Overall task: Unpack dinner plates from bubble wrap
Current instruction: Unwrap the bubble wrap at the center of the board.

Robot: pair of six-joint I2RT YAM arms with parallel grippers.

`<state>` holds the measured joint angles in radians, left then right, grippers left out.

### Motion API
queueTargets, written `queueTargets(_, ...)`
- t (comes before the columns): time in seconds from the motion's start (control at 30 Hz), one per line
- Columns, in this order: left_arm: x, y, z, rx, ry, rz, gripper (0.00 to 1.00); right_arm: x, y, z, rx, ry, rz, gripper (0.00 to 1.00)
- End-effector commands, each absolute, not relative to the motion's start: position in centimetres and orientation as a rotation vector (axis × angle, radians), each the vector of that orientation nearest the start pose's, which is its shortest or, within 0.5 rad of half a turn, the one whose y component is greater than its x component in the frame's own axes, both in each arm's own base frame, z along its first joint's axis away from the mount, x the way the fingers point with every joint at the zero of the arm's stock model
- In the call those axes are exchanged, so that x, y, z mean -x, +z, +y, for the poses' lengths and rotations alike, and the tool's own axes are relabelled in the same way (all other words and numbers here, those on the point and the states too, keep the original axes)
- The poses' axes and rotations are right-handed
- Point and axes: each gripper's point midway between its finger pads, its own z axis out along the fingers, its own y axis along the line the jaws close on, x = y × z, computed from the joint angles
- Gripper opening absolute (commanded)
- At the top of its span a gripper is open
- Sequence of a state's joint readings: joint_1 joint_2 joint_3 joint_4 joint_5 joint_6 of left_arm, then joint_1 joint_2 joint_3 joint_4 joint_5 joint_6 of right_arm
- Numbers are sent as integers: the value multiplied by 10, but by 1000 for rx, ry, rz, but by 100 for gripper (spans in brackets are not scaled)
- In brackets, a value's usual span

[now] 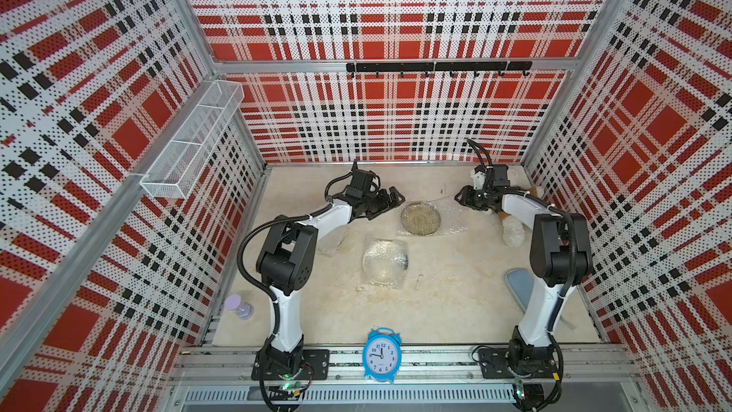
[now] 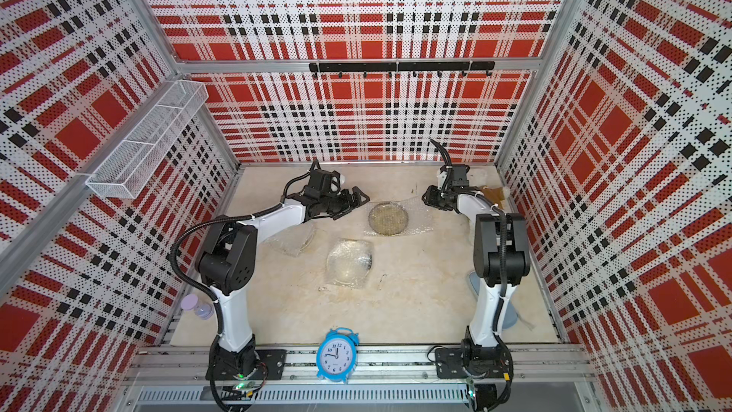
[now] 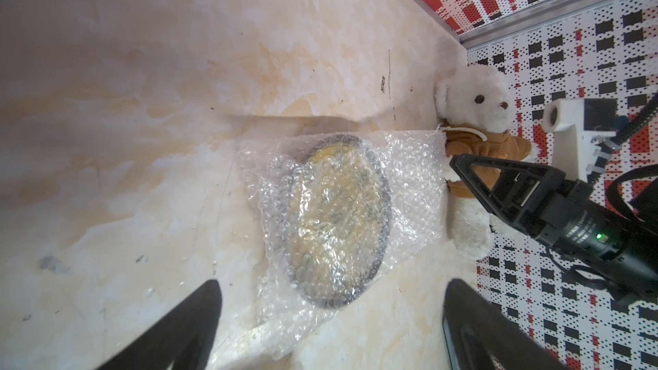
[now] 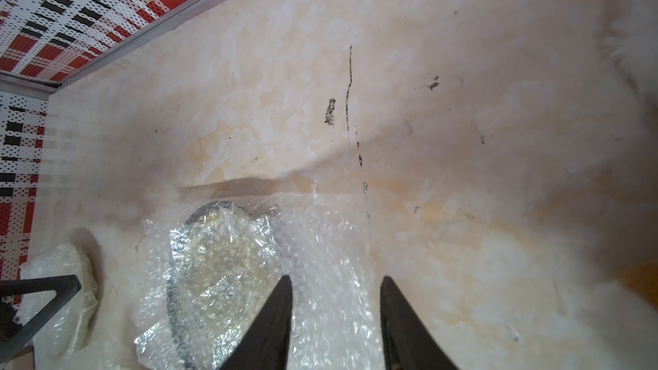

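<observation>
**All three plates wrapped, none freed yet**

Nearest, on the base rail: blue clock (image 1: 382, 354), no part of the job.

Mid-bench (image 1: 455, 303): cream plate (image 1: 385, 261), sealed inside its bubble wrap (image 1: 397, 284), untouched. Just beside it, half under the left forearm: second plate (image 1: 332, 243), also wrapped.

Farther back: yellow plate (image 1: 420, 217), dark-rimmed, lying on a spread sheet (image 1: 451, 216). In both wrist views, a layer of wrap folded over its face; loosened perhaps, not bared.

Left hand (image 1: 390, 202): raised just beside the yellow plate, fingers spread wide, empty.

Right hand (image 1: 460, 196): over the sheet's free margin, fingers parted partway, nothing pinched between them. Contact with the plastic impossible to judge.

Judged progress: barely into the first unwrap. Left to do:
- Peel the cover off the yellow plate and lift the plate clear.
- Do the same for the other two.

Hard to make out:
- Near the right arm's base: a grey-blue flat thing (image 1: 523, 283), cut off by the arm, not identifiable.
- Second plate: colour and marks lost under plastic and forearm.
- Cream plate: pattern blurred by bubbles.
- Far right corner: teddy bear (image 3: 473, 112), mostly hidden behind the right arm in both top views, plain only from the left wrist.
</observation>
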<state>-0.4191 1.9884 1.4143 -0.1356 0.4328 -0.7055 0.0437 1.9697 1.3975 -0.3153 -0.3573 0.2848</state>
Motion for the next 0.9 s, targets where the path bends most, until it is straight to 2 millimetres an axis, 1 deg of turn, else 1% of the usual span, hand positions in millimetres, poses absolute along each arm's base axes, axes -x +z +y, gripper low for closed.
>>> queueTargets(0.0, -465, 131, -282, 99, -1040, 2410, 99, -510, 81, 89, -123, 632, 2465, 42)
queueTargets(0.17, -465, 129, -282, 100, -1043, 2414, 99, -509, 73, 91, -121, 632, 2484, 42)
queueTargets(0.5, -466, 128, -283, 102, -1045, 2415, 99, -509, 76, 92, -117, 638, 2467, 42)
queueTargets(0.77, -467, 128, -283, 104, -1046, 2416, 99, -502, 70, 68, -211, 468, 2482, 49)
queueTargets(0.87, -467, 129, -284, 100, -1050, 2413, 99, -502, 72, 70, -208, 482, 2471, 48)
